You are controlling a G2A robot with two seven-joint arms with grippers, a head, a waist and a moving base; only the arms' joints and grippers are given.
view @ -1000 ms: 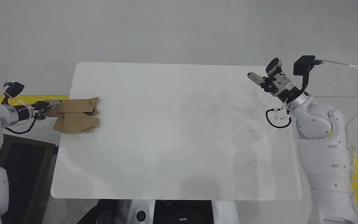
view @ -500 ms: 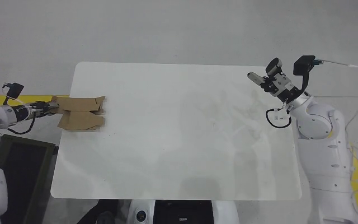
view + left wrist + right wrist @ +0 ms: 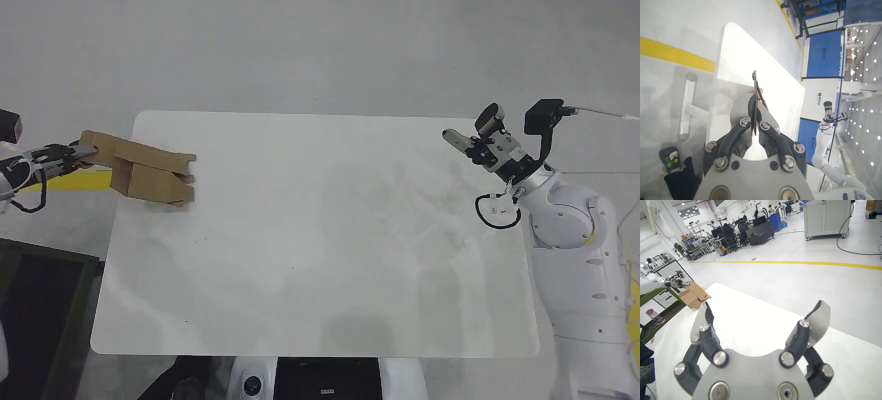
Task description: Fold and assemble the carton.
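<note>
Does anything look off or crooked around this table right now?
The flattened carton is askew over the far-left corner of the table, partly overhanging the edge, pinched at one end by the left gripper. Nothing looks torn or spilled.

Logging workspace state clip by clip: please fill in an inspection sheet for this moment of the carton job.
Surface: white table, rounded corners, faint smudges.
Job's things: brown cardboard carton, unassembled, flaps loose, at the table's far left corner; whether it touches the table cannot be told.
Clutter: pink bottle on a green stand beside the table.
Hands: left hand shut on the carton's edge; right hand open, holding nothing, above the far right corner.
Cables: black cable loop at the right wrist; floor cable by a cabinet.
Surroundings: yellow floor line; desks with monitors behind.
</note>
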